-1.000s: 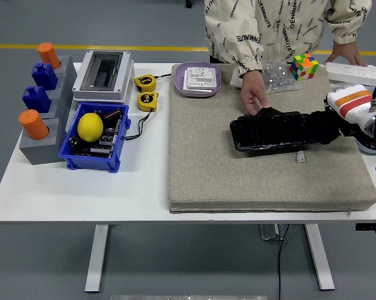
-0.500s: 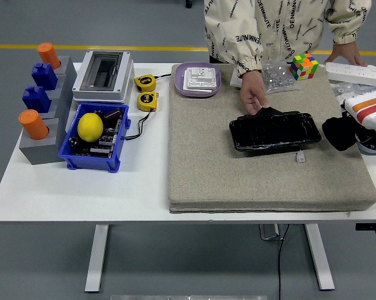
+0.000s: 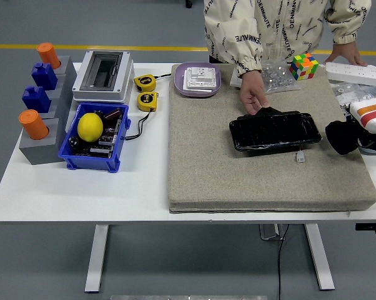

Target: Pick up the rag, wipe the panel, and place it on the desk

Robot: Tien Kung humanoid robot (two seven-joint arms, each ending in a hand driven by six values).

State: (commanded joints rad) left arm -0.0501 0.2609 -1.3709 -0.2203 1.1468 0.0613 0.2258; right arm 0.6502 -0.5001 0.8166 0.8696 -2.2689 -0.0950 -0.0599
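Inspecting: right robot hand (image 3: 345,136) at the worktop's (image 3: 63,187) right edge, over the grey mat (image 3: 250,175).
Grip: dark mass at the robot hand reads as the rag (image 3: 339,139); fingers not separable from it, so open or closed cannot be told.
Panel: black panel (image 3: 274,130) lies right of mat centre; a person's hand (image 3: 253,94) touches its far edge.
Risk: rag dropped off the right edge; panel shifting under a wipe.
Hidden: forearm cropped; left arm absent.
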